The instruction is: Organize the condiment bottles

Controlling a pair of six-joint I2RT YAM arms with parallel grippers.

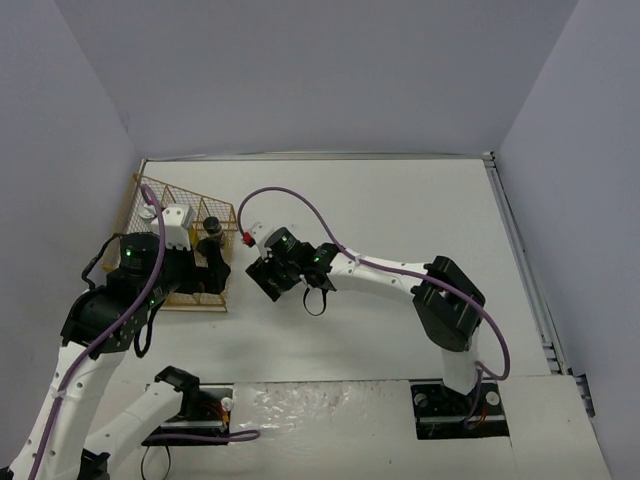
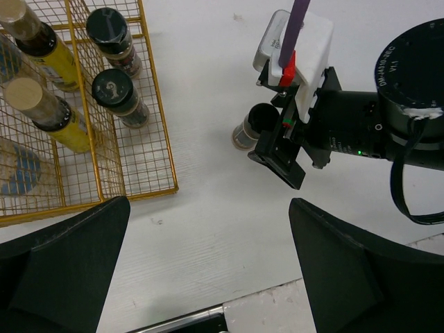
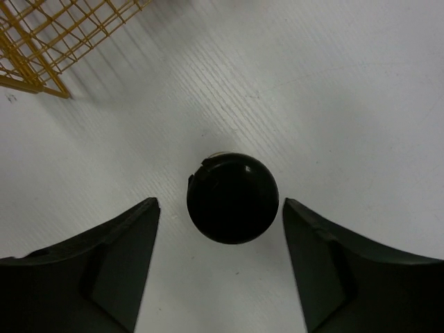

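Note:
A small black-capped jar [image 3: 232, 198] stands upright on the white table just right of the gold wire rack [image 2: 156, 149]. My right gripper [image 3: 218, 205] is open around its cap, with a gap on each side. The same jar [image 2: 251, 126] shows beside the right gripper [image 2: 277, 152] in the left wrist view. Inside the rack stand two black-capped jars [image 2: 114, 87] and two slim yellow bottles [image 2: 41, 111] with tan caps. My left gripper [image 2: 208, 263] hangs open over bare table in front of the rack, holding nothing.
The rack [image 1: 185, 250] sits at the table's left, with the left arm over it. A paler bottle [image 2: 17, 173] shows at the rack's left edge. The right arm's purple cable [image 1: 300, 195] loops above the table. Walls enclose the table on three sides.

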